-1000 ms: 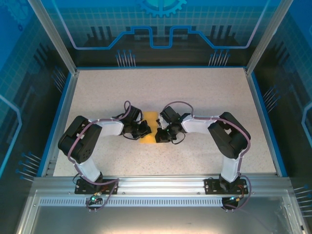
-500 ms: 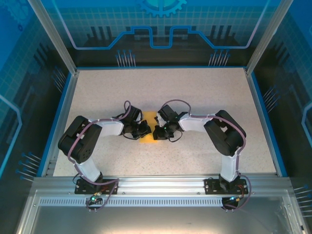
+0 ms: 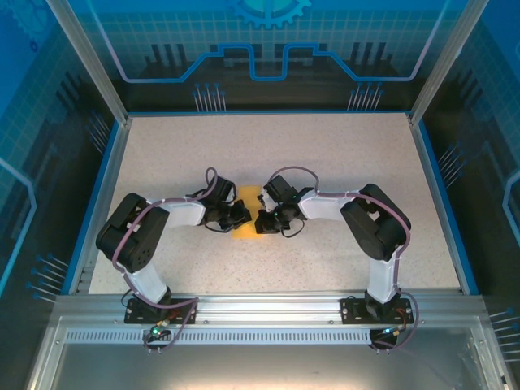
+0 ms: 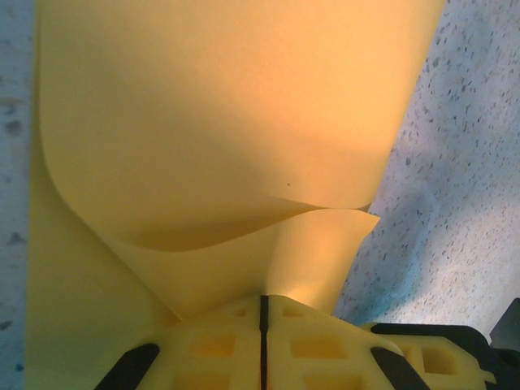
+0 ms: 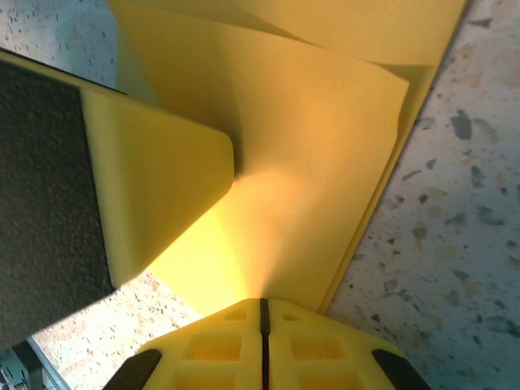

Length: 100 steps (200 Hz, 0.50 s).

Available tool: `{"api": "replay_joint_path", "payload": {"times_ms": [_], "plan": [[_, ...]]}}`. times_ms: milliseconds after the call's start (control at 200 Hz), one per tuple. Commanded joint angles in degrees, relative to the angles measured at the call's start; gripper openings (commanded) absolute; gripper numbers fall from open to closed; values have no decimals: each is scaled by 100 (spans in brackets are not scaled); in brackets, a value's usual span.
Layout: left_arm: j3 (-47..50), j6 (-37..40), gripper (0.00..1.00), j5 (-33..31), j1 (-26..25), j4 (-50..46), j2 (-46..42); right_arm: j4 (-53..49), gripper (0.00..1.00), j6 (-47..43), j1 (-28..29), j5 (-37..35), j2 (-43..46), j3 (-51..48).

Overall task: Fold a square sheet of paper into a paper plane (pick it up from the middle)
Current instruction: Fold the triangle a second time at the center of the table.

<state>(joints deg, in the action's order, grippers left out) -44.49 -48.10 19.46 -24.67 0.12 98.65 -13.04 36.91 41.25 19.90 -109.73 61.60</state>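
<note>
The orange-yellow sheet of paper (image 3: 249, 196) lies at the table's middle, pinched between both arms. My left gripper (image 3: 244, 216) is nearly shut on its left side. In the left wrist view the paper (image 4: 211, 122) bows up in a curled double layer out of the nearly closed left gripper (image 4: 262, 296). My right gripper (image 3: 260, 221) is shut on the right side. In the right wrist view, folded layers of the paper (image 5: 309, 162) fan out from the closed right gripper (image 5: 262, 301), and a yellow finger of the left gripper (image 5: 154, 187) presses the same sheet. No pointed plane shape shows.
The speckled table (image 3: 325, 154) has a blue rim and metal posts at its corners. Both forearms meet over its centre, nearly touching. An aluminium rail (image 3: 260, 305) with the arm bases runs along the near edge.
The right gripper slid a little left, closing the gap to the left gripper and hiding more of the paper. The left arm barely moved.
</note>
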Motion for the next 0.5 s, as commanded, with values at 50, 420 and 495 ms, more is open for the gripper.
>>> {"api": "replay_joint_path", "payload": {"times_ms": [50, 420, 495], "plan": [[-115, 130, 10, -368, 266, -112, 119, -1027, 8, -153, 86, -248, -67, -294], [-7, 766, 10, -214, 812, 295, 274, -1050, 8, -166, 91, -287, -65, -279], [4, 866, 10, -92, 958, 497, 331, -1078, 8, -175, 85, -290, -99, -247]]}}
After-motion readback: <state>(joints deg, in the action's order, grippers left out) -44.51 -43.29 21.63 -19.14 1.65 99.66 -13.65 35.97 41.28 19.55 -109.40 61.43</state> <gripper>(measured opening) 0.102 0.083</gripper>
